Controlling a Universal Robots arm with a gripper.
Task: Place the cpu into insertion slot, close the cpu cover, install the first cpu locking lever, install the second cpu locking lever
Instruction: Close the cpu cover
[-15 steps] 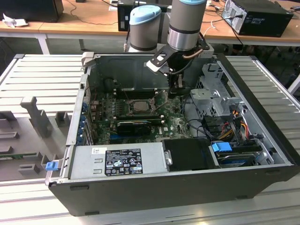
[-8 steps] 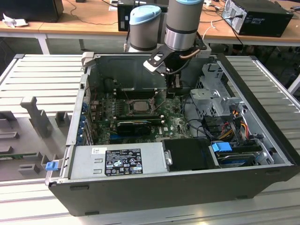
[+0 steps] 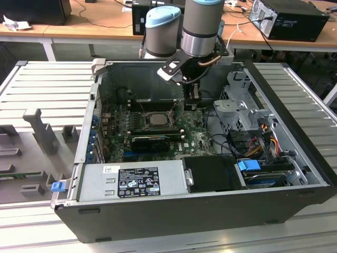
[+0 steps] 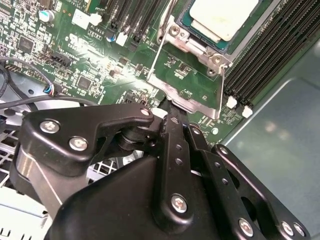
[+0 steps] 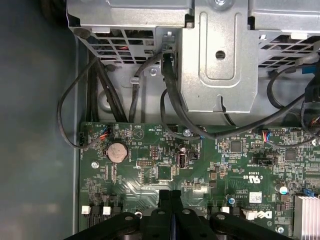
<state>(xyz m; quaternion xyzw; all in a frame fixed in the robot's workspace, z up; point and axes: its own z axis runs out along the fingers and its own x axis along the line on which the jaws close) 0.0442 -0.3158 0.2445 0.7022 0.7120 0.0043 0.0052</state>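
Observation:
The cpu (image 4: 225,17), a pale square chip, lies in the insertion slot (image 4: 196,30); the exterior view shows the cpu (image 3: 157,119) at the middle of the green board. The cpu cover (image 4: 189,101), a thin silver frame, stands tilted up from the slot, and the board shows through its window. My gripper (image 4: 167,107) is shut, with its black fingertips right at the cover's free edge. From outside, the gripper (image 3: 192,100) hangs just to the exterior view's right of the slot. In the first wrist view the gripper (image 5: 170,194) has its fingers pressed together above the board.
Long black memory slots (image 4: 270,45) flank the socket. A black heatsinked card (image 3: 152,141) lies in front of it, with the power supply (image 3: 134,182) nearer still. A metal drive cage (image 5: 220,55) and loose cables (image 5: 170,100) crowd the exterior view's right.

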